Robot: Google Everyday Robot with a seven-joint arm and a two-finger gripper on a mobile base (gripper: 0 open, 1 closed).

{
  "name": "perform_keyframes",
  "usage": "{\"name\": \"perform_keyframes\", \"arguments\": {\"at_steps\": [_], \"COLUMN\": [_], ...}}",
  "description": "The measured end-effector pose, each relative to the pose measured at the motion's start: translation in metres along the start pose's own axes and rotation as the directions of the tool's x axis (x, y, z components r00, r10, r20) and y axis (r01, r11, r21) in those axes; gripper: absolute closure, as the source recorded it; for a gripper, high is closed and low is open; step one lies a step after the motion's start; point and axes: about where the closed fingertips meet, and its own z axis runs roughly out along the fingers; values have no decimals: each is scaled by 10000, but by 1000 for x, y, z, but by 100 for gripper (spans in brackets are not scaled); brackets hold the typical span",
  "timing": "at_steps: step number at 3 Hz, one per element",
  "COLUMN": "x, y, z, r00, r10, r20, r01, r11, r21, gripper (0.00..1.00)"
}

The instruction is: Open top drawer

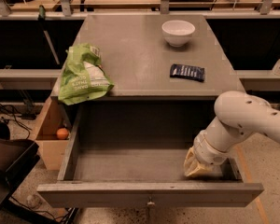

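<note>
The top drawer (130, 164) is a wide grey drawer, pulled far out from under the grey counter. Its plain grey box interior is bare. Its front panel (149, 193) runs along the bottom of the view with a small metal knob (150, 202) at its centre. My gripper (196, 168) is on the white arm (252, 120) that reaches in from the right. It hangs inside the drawer at the front right corner, close behind the front panel.
On the counter (140, 59) lie a green chip bag (81, 73) overhanging the left front edge, a white bowl (178, 32) and a dark blue packet (187, 72). A light wooden box (49, 129) with an orange ball (62, 133) stands left of the drawer.
</note>
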Motion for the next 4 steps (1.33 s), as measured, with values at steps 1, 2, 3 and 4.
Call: {"name": "perform_keyframes", "arguments": {"at_steps": [1,2,3,4], "x": [1,1,-6,-18], "y": [43,55,77,76], "z": [-8,-11,-23,-34], "r00": [9985,9978,9989,9969], "r10": [336,384,-52,-779], "r20": [-423,-540,-477,112], "r01": [-371,-444,-16,786], "r11": [9957,9925,9899,9910], "r21": [-847,-1141,-1414,-1082], "gripper": [100,100,100,100]}}
